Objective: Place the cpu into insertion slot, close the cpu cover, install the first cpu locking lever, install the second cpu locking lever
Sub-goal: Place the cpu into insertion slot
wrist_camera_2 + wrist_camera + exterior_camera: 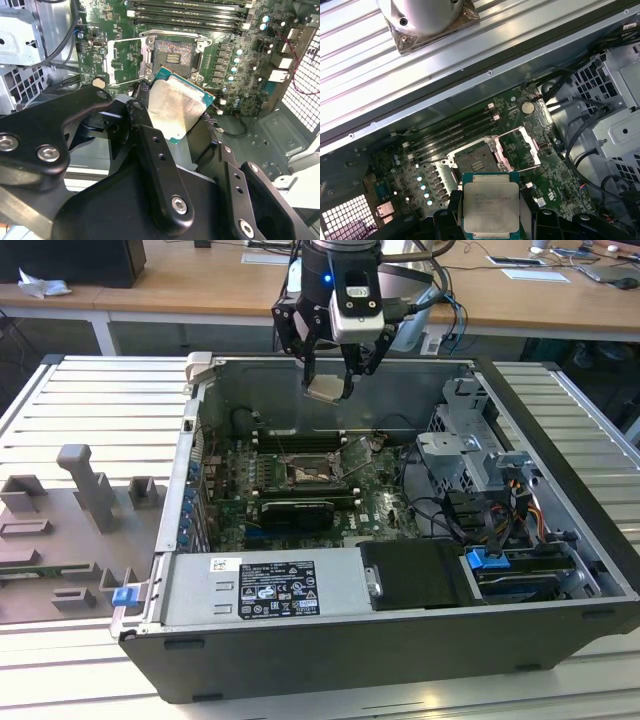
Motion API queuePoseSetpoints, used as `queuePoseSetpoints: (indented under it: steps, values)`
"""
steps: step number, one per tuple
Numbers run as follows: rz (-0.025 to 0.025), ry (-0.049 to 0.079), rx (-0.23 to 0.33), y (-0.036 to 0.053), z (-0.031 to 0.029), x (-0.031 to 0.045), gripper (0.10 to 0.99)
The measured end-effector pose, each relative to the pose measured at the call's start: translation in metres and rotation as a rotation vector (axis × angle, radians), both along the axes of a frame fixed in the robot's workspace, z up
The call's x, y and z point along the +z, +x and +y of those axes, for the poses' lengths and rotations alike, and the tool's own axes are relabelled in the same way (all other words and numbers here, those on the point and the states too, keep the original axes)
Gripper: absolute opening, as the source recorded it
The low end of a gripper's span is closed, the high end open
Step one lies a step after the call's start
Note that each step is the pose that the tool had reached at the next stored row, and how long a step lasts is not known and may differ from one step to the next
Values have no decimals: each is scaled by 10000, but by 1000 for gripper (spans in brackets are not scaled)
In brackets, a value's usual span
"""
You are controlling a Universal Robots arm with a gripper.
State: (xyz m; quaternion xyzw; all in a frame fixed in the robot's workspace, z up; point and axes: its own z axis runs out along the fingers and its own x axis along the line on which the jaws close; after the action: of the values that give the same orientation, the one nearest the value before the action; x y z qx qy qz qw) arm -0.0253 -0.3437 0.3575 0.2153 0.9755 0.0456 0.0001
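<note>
Presently the gripper [329,378], upper centre of the exterior view, clamps the cpu [326,389] by its edges, well above the board [382,506], apparently to keep its underside clear. The slot [312,473] sits bare at frame centre, its cover [357,454] tilted up alongside, evidently to admit the cpu.

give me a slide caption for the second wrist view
The gripper holds the cpu clear of the empty insertion slot, cpu cover hinged open.
</note>
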Motion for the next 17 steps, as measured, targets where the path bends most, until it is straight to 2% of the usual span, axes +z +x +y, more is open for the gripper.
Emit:
queuePoseSetpoints:
  steps: [17]
  values:
    - [-1,0,-358,0,0,-7,541]
